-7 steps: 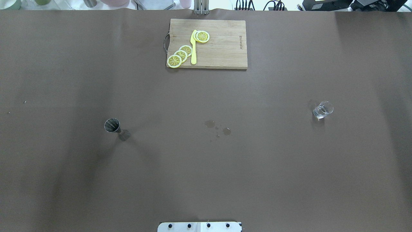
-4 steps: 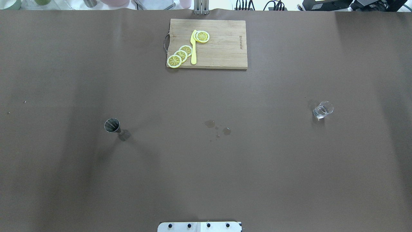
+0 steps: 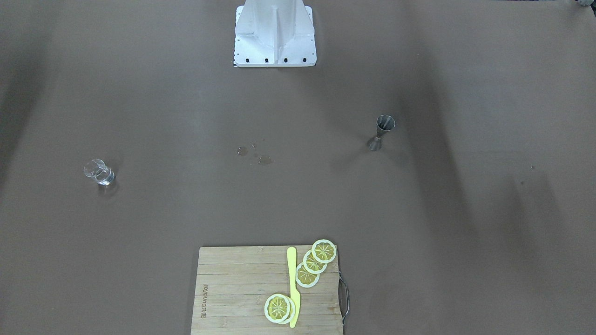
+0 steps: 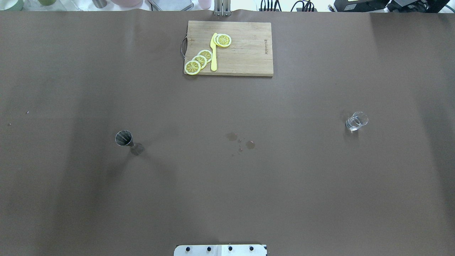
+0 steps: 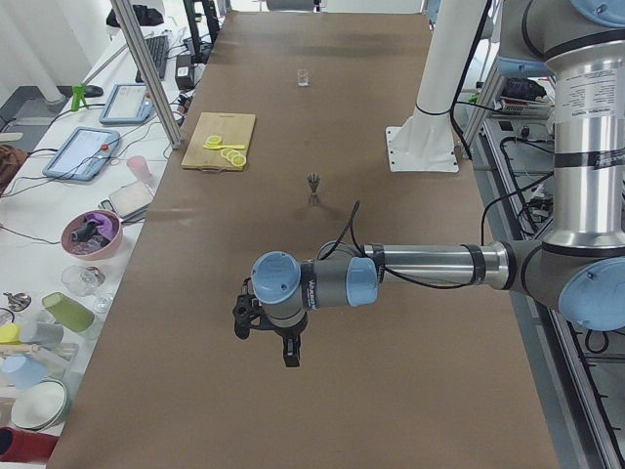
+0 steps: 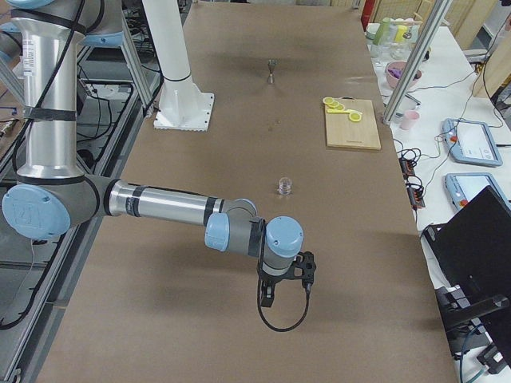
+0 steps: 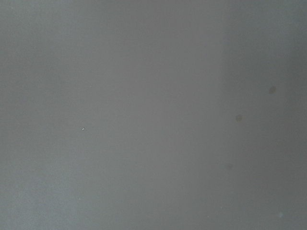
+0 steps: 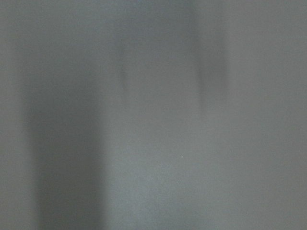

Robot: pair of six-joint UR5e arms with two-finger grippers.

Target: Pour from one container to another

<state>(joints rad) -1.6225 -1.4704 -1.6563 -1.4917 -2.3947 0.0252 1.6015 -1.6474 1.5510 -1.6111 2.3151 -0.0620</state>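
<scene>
So the brown table (image 4: pixel 227 199) had loads of open room. The only real clutter was the wooden cutting board (image 4: pixel 245 53) pushed right up to the far edge, across from the robot, with lemon slices (image 4: pixel 199 61) and a yellow knife (image 4: pixel 213 53) on its left half. Everything from the board back toward the robot was bare surface, apart from a few small wet spots (image 4: pixel 241 141) roughly straight in from the board.

The metal jigger (image 4: pixel 124 138) stood upright, in from the board and well off to the robot's left. The little clear glass (image 4: pixel 356 121) stood about as far in from the board but way off to the robot's right. They were well apart, with the wet spots between them.

The left gripper (image 5: pixel 269 337) hung over the table out toward the left end, farther from the board than the jigger and well apart from it, fingers pointing down. The right gripper (image 6: pixel 283 291) did the same thing at the right end, out past the glass and not touching it. I only caught them from the table ends, so I couldn't tell if either was spread or pressed together. Both wrist cams showed only plain tabletop.

Compared with a second earlier, the jigger, glass, board and spots all sat in exactly the same places.
</scene>
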